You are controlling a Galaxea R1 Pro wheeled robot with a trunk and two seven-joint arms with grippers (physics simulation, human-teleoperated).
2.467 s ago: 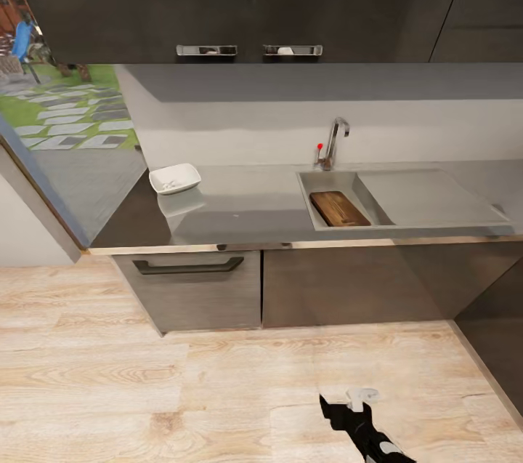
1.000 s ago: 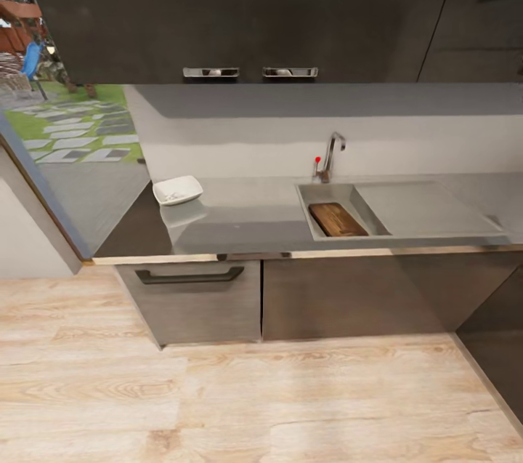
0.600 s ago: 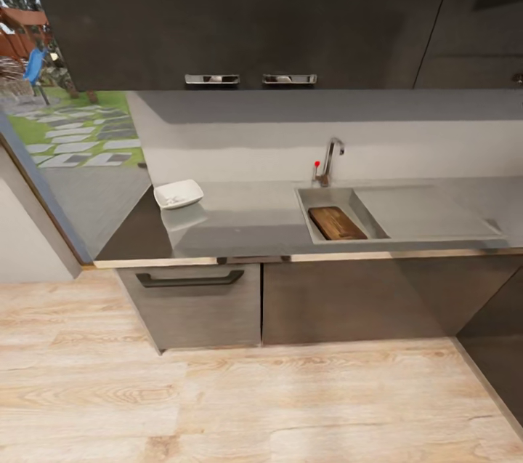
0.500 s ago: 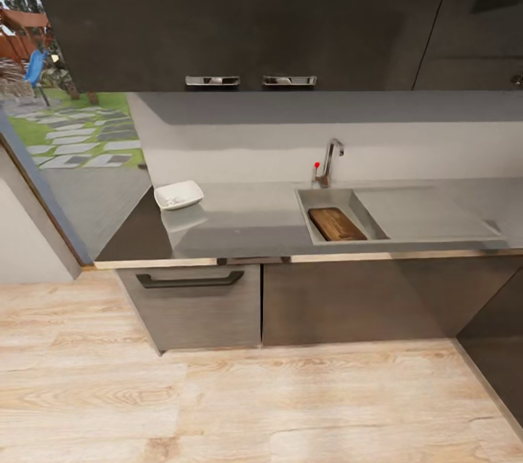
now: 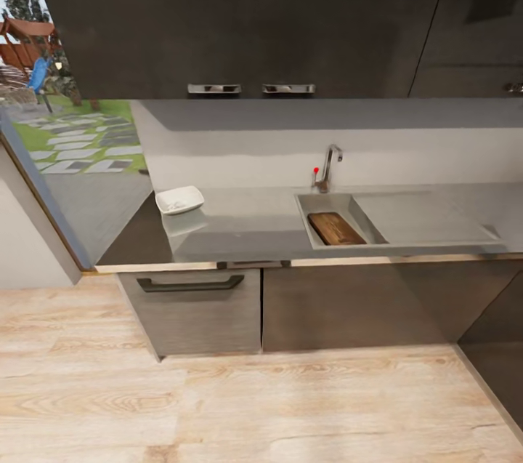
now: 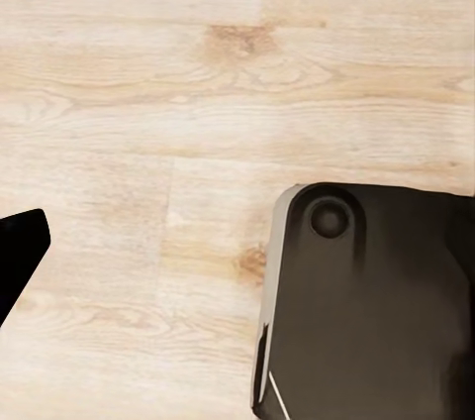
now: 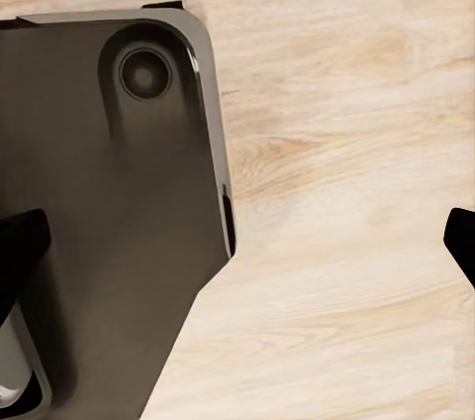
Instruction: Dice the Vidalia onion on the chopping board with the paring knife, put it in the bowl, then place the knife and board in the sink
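The dark brown chopping board (image 5: 335,228) lies flat inside the basin of the grey sink (image 5: 308,222), below the curved tap (image 5: 330,164) with its red knob. The white square bowl (image 5: 179,199) stands on the grey countertop (image 5: 247,224) at its left end, holding the small pale bits of the diced Vidalia onion. The paring knife is out of view. My right gripper (image 7: 237,242) is open over the wooden floor and my own dark base, far from the counter. My left gripper (image 6: 237,252) also hangs over the floor, one dark fingertip (image 6: 20,252) standing wide at the picture's edge.
Dark wall cabinets (image 5: 247,19) hang above the counter. A drawer with a black handle (image 5: 190,284) and plain cabinet doors sit under it. A window (image 5: 65,136) is at the left. Light wooden floor (image 5: 254,405) stretches between me and the cabinets. A dark unit (image 5: 501,354) stands at the right.
The whole head picture has shifted down and shrunk a little, so the camera moved. The right arm seen at the bottom edge 2.5 s ago has left the head view. Board and bowl have not moved.
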